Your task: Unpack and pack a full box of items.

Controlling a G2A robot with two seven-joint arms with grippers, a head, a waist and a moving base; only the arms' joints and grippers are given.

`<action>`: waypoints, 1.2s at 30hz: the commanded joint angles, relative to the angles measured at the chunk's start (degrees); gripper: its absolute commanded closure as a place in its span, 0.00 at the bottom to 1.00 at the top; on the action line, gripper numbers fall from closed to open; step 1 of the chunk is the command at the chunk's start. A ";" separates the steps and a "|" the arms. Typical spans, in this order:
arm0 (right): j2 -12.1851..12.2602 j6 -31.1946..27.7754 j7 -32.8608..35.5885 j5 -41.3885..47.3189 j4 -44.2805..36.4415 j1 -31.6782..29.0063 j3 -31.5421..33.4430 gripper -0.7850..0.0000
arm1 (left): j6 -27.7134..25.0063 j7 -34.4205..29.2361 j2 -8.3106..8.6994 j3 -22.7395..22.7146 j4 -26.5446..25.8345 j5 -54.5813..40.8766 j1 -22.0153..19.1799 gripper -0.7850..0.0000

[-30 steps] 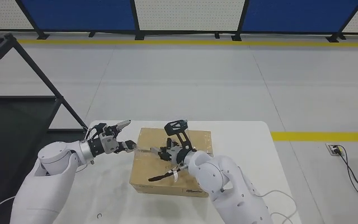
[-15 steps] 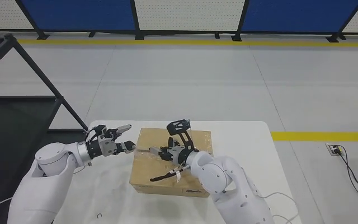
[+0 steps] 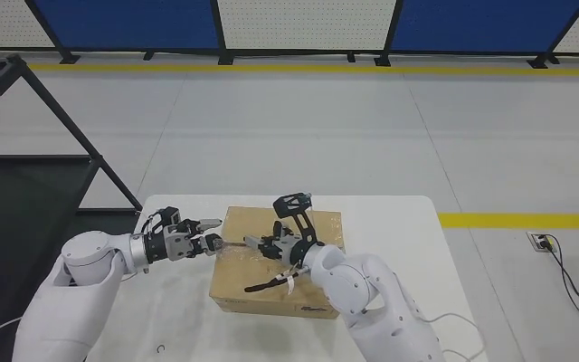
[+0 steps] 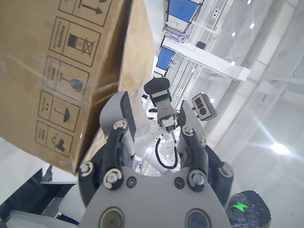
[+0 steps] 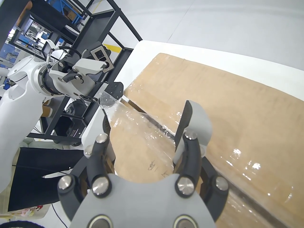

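Top camera: high on robot, over both arms, tilted down at table point(image 3: 389, 217), box point(image 3: 237, 281) mid-frame, farther back. Left wrist camera: low beside box side wall, very close, facing up past box edge toward ceiling; right gripper point(image 4: 159, 91) farther off. Right wrist camera: just above box top, close, facing along it toward left gripper point(image 5: 109, 78). All three share box; wrist cameras face each other.
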 commanded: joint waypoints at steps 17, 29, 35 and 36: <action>0.03 0.60 -0.28 0.29 -0.08 0.08 0.01 0.32 | -1.67 0.70 0.89 -0.41 -3.02 1.23 2.77 0.42; 0.19 0.52 -0.47 0.43 -0.57 -0.45 0.41 0.33 | -1.40 0.63 1.20 -0.15 -4.19 1.21 3.16 0.93; 0.26 0.80 -1.30 0.91 -0.86 -0.91 0.96 0.31 | -2.19 1.17 1.25 -0.18 -4.52 0.59 3.25 1.00; 0.28 0.85 -1.40 0.99 -0.92 -0.97 1.06 0.32 | -2.38 1.31 1.28 -0.22 -4.63 0.64 3.26 1.00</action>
